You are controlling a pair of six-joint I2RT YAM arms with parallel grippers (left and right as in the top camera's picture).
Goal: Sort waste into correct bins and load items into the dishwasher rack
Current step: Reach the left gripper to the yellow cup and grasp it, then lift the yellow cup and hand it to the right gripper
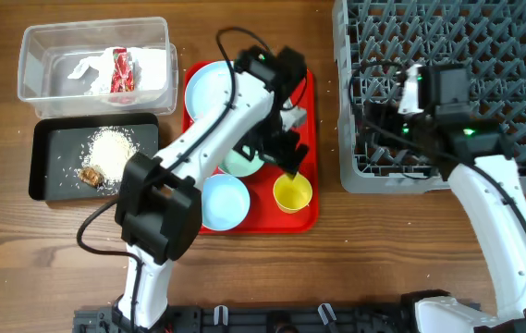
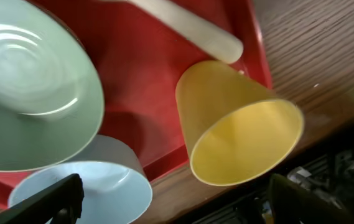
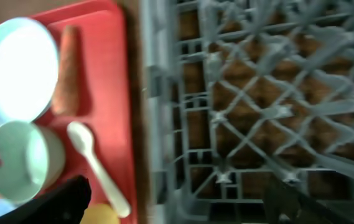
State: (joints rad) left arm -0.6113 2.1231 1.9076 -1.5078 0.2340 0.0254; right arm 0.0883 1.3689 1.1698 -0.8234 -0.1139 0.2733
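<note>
My left gripper (image 1: 288, 155) is open and empty above the red tray (image 1: 307, 211), just above the yellow cup (image 1: 292, 193). In the left wrist view the gripper (image 2: 177, 210) is open over the yellow cup (image 2: 239, 124), with the mint-green bowl (image 2: 27, 81), pale blue bowl (image 2: 83, 186) and white spoon (image 2: 192, 28) nearby. My right gripper (image 1: 381, 106) is open and empty over the left edge of the grey dishwasher rack (image 1: 521, 55). The right wrist view shows that gripper (image 3: 183, 211), the rack (image 3: 257, 93), the pale blue plate (image 3: 18, 68), the carrot (image 3: 68, 68) and the spoon (image 3: 96, 165).
The clear tub (image 1: 36, 55) at the back left holds the white-and-red wrapper paper (image 1: 115, 69). The black tray (image 1: 45, 176) in front of it holds rice (image 1: 113, 146) and a brown scrap (image 1: 90, 173). The left arm crosses over the red tray and hides the carrot from overhead.
</note>
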